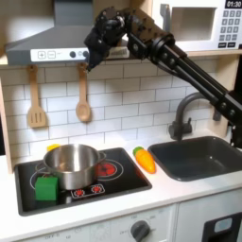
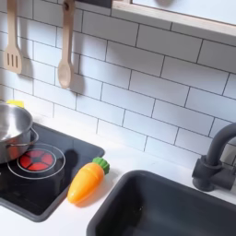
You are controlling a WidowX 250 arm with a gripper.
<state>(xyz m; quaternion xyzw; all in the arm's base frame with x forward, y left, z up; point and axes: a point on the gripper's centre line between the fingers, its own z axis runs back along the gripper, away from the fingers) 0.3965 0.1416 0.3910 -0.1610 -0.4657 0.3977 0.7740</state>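
In the first exterior view, the hand hung dark against the hood, too blurred to tell how its jaws stood. The microwave ran off the top-right corner. In the second exterior view, the pot and sink were cut by the edges.
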